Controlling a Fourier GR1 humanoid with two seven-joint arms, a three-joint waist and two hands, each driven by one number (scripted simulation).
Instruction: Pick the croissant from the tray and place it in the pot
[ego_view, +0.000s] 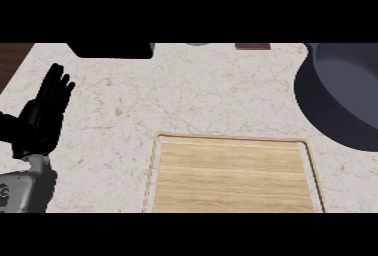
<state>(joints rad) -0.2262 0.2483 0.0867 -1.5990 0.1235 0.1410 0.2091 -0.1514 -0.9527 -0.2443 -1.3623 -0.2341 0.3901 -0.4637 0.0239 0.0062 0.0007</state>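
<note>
Resting open at left, left robot hand (44, 117) — wooden tray (235, 175) bare, dark pot (347, 95) at right.

We see only part of the pot (341, 95): the view's right edge cuts it off, so its far side and much of its inside stay out of sight. The wooden tray (233, 172) runs off the bottom edge. A black object (111, 49), a small grey shape (197, 44) and a brown one (252, 46) are clipped along the top; we cannot tell what they are. Our left forearm (23, 192) leaves the lower left corner.
</note>
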